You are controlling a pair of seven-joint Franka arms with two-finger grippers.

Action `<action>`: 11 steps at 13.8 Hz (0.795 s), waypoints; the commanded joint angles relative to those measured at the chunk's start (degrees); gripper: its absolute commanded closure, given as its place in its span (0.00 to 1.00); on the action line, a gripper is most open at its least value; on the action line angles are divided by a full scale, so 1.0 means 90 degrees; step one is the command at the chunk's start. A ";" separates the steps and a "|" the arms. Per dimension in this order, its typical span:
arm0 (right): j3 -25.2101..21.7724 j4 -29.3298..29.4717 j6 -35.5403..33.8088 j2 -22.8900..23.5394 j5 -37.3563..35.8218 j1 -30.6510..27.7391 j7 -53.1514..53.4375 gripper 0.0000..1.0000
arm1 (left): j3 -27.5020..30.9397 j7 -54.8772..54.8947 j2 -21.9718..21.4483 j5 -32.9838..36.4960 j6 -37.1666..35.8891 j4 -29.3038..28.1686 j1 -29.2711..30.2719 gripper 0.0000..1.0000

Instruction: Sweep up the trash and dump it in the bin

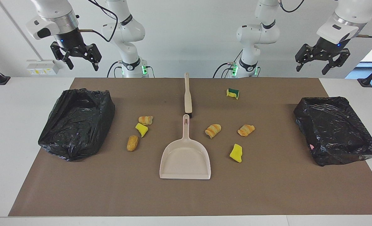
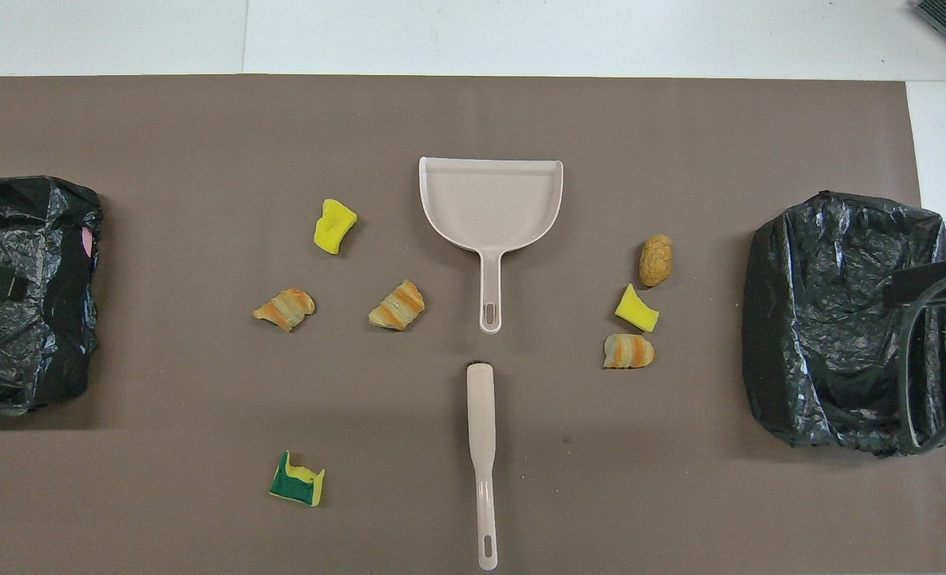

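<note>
A: Trash, three sponge scraps, striped toy breads and a brown lump, lies scattered on the brown mat either side of the beige plastic dustpan. Why?

B: So the beige brush, handle toward the robots, can sweep inward. Left end effector and right end effector hang open, empty, above the bench ends near the black-lined bins.

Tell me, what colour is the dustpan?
The dustpan is pale beige all over, best seen in the overhead view.
</note>
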 commanded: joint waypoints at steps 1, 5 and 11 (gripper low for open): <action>0.0016 -0.0043 -0.0067 -0.0076 0.0100 -0.0081 -0.0002 0.00 | -0.0010 -0.0013 -0.0057 0.0001 0.0006 -0.0001 -0.0007 0.00; 0.0016 -0.0043 -0.0067 -0.0076 0.0100 -0.0081 -0.0012 0.00 | -0.0069 -0.0023 -0.0057 -0.0009 -0.0033 -0.0001 -0.0017 0.00; 0.0016 -0.0043 -0.0077 -0.0076 0.0100 -0.0081 -0.0002 0.00 | -0.0049 0.0016 -0.0076 -0.0009 0.0016 -0.0060 0.0061 0.00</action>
